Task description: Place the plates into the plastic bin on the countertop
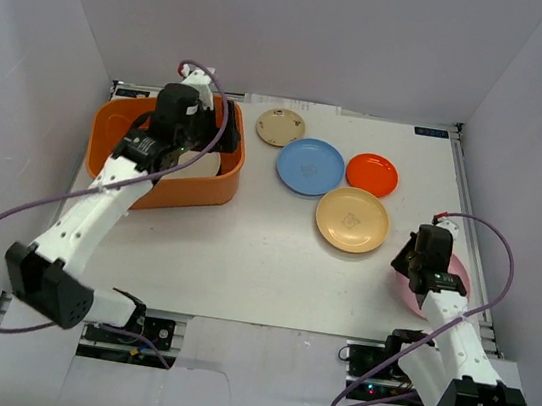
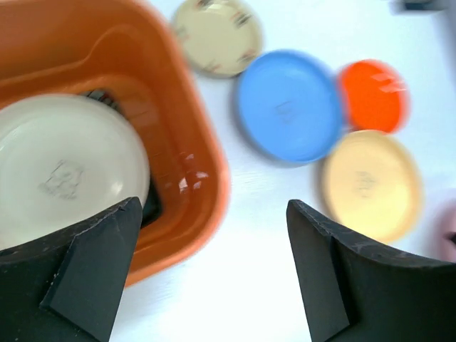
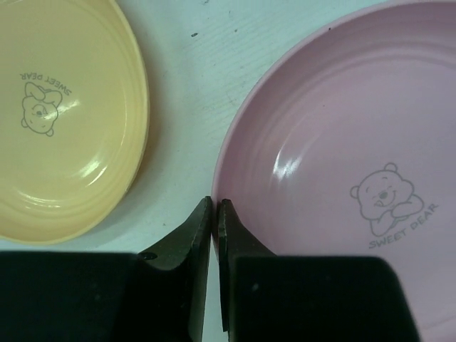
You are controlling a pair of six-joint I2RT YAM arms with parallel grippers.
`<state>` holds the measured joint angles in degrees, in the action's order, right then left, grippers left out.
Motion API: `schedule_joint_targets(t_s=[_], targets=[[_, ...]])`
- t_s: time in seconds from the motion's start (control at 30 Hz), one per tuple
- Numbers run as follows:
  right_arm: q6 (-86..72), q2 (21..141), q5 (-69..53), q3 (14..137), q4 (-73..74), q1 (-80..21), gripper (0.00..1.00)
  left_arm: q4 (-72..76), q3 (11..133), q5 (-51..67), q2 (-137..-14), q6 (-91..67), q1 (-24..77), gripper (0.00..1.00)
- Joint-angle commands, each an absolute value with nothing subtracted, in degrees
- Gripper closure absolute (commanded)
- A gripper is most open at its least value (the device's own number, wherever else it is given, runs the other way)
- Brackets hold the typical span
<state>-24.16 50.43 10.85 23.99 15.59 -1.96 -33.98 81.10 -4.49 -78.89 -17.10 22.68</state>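
Observation:
The orange plastic bin [image 1: 120, 126] stands at the back left of the white countertop [image 1: 254, 251]. A cream plate [image 2: 64, 171] lies in it on top of a dark plate [image 2: 149, 205]. My left gripper [image 2: 214, 214] is open and empty, above the bin's right rim [image 2: 206, 142]; in the top view it [image 1: 192, 131] hovers over the bin. My right gripper [image 3: 214, 206] is shut on the left rim of the pink plate [image 3: 335, 142], which lies at the right edge [image 1: 409, 287]. The small tan [image 1: 281, 127], light blue [image 1: 309, 166], orange-red [image 1: 372, 174] and peach-yellow [image 1: 351, 219] plates lie on the countertop.
White walls enclose the countertop on three sides. The peach-yellow plate [image 3: 64, 121] lies just left of the right gripper's fingers. The four loose plates cluster at the back middle, the light blue one touching or overlapping its neighbours.

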Motion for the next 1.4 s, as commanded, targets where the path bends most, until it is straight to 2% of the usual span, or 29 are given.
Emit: schedule_joint_targets(t_s=[0.0,0.13,0.23,0.27,0.33,0.37,0.43,0.47,0.57,0.67,0.77,0.83,1.07,1.23,1.37], targets=[[-23.12,47.38,12.13,29.95,21.43,-2.63,0.92,-27.08,77.00,10.16,-68.31,-19.42,22.76,0.07],[-21.45,45.88,12.83,37.60,26.53,-6.75,0.92,-20.68,71.64,14.40,-58.47,-21.79,22.76,0.05],[-22.15,48.42,20.90,46.47,31.80,-16.76,0.92,-15.84,68.12,17.39,-51.69,-24.78,22.85,0.02],[-22.41,49.38,22.74,49.02,32.43,-23.14,0.92,-15.12,67.59,18.10,-50.46,-26.00,22.85,0.02],[-21.54,54.30,26.71,57.68,32.52,-29.67,0.92,-14.59,68.11,17.67,-48.26,-26.80,23.81,0.02],[-20.58,56.49,28.11,61.14,32.26,-36.32,0.92,-14.50,68.38,17.49,-47.73,-27.07,24.25,0.02],[-16.98,65.44,32.16,68.25,31.03,-42.51,0.92,-13.54,69.17,17.23,-46.59,-27.33,25.31,0.02],[-12.44,68.61,32.95,75.60,28.85,-47.24,0.92,-13.36,69.87,16.44,-45.71,-27.42,25.57,0.02],[-2.77,85.63,29.63,90.80,24.20,-52.62,0.92,-12.83,72.85,14.86,-43.69,-27.42,26.45,0.02],[7.42,94.89,22.96,105.13,21.10,-55.72,0.92,-12.48,75.06,12.75,-41.23,-26.81,26.89,0.02],[14.47,109.37,13.75,118.41,20.39,-57.56,0.92,-12.30,75.59,8.54,-39.30,-25.84,27.07,0.02],[16.95,113.97,11.26,123.03,19.17,-58.09,0.92,-12.22,75.50,6.60,-38.67,-25.49,27.51,0.02],[22.24,126.97,1.24,125.15,4.14,-59.85,0.92,-12.22,75.15,4.40,-39.55,-24.88,29.71,0.02],[24.16,136.66,-1.84,133.75,2.81,-62.22,0.92,-12.30,75.24,3.25,-39.90,-24.00,30.15,0.02],[24.17,139.48,-2.29,133.34,-0.08,-62.58,0.92,-12.31,74.80,2.29,-40.34,-23.73,30.15,0.02]])
